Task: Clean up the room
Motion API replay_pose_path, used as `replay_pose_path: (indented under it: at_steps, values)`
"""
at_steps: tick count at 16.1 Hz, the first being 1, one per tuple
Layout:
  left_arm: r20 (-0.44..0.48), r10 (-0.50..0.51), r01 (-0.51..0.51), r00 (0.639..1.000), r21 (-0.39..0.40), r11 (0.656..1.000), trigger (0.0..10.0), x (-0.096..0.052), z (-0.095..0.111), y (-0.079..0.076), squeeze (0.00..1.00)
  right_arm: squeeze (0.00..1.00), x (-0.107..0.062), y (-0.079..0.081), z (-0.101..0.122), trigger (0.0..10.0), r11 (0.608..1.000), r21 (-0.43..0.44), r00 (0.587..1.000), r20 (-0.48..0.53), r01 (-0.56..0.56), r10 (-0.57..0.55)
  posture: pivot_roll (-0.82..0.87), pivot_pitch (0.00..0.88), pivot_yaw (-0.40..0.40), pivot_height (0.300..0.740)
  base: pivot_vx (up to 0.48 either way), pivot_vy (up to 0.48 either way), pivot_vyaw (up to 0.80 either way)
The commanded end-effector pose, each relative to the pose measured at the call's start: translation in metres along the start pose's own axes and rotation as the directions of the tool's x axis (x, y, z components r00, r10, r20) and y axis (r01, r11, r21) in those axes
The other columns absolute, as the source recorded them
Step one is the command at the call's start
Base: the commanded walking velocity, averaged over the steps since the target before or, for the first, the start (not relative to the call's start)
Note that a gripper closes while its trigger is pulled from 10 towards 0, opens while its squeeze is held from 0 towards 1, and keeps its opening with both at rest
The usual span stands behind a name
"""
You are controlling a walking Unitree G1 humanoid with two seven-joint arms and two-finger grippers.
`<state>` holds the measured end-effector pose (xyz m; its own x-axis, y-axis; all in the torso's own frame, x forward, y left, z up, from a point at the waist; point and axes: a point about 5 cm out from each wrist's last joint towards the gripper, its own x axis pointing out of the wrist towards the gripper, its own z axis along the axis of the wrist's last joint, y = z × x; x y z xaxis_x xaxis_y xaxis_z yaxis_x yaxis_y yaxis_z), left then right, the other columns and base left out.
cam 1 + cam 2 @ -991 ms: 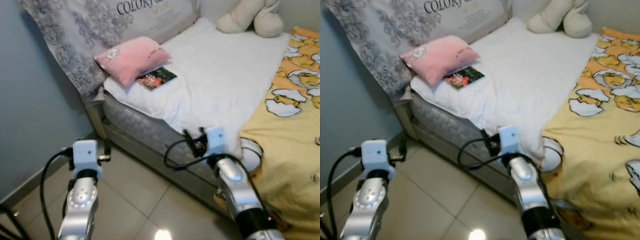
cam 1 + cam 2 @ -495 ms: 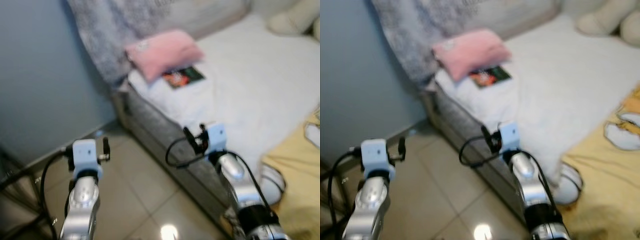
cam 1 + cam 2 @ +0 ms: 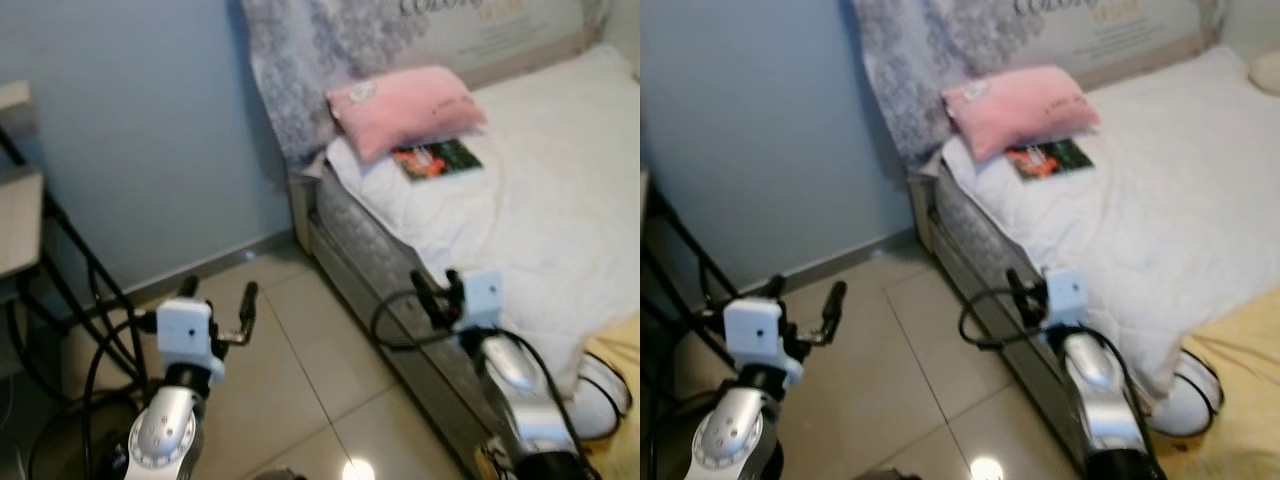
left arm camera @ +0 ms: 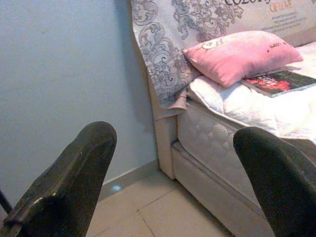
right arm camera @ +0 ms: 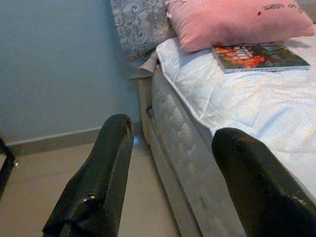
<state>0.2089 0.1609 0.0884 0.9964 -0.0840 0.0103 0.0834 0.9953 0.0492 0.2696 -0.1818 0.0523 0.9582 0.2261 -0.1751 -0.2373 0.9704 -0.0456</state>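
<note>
Taking the bed (image 3: 520, 230) as my mark: well off its left side, against the blue wall, a dark metal stand (image 3: 40, 270) with a pale shelf rises from the tiled floor (image 3: 300, 370). My left gripper (image 3: 215, 300) hangs over those tiles, apart from the bed's near corner, its two black fingers (image 4: 74, 182) spread wide with nothing between them. At the head of the bed a grey patterned cloth cover hangs over the headboard. Just in front of it, on the white quilt (image 3: 540, 200), lies a pink pillow (image 3: 405, 100), and a book (image 3: 437, 160) with a red and green cover lies flat on the quilt, its far edge tucked against the pillow. My right gripper (image 3: 432, 292) hovers beside the bed's long edge, level with the mattress side, fingers (image 5: 106, 173) parted and empty, pointing toward the pillow and book. A yellow blanket (image 3: 615, 360) drapes the bed's near right end.
</note>
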Motion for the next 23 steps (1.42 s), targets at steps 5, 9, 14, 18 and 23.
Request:
replay_pose_path:
  at_steps: [5,9,14,18,23]
  values:
    - [-0.075,0.134,-0.14,0.988,-0.072,0.988,10.0,0.015,-0.004,0.015,0.0,0.0,0.006,-0.002,0.009,10.0,1.0,-0.006,1.0,-0.012,0.003,-0.003,-0.14,0.0,0.083,0.74,0.146,0.0,0.35]
    - [-0.103,0.186,-0.195,0.977,-0.091,0.977,10.0,0.024,-0.007,0.021,0.0,0.0,0.016,0.001,0.015,10.0,1.0,0.027,1.0,-0.002,0.008,-0.008,-0.14,0.0,0.087,0.74,0.478,0.0,0.0]
    - [-0.12,0.172,-0.181,0.978,-0.065,0.981,10.0,0.027,-0.009,0.019,0.0,0.0,0.015,0.006,0.014,10.0,0.999,0.05,1.0,0.004,-0.001,0.001,-0.14,0.0,0.092,0.74,0.477,0.0,0.0]
    - [-0.113,0.171,-0.179,0.979,-0.064,0.982,10.0,0.029,-0.007,0.018,0.0,0.0,0.018,0.007,0.017,10.0,0.999,0.049,1.0,0.011,-0.011,0.01,-0.14,0.0,0.093,0.74,0.478,0.0,0.36]
    - [-0.112,0.165,-0.172,0.98,-0.053,0.984,10.0,0.029,-0.009,0.016,0.0,0.0,0.022,0.012,0.017,10.0,0.998,0.035,0.999,0.008,-0.045,0.045,-0.13,0.0,0.088,0.74,0.475,0.0,0.66]
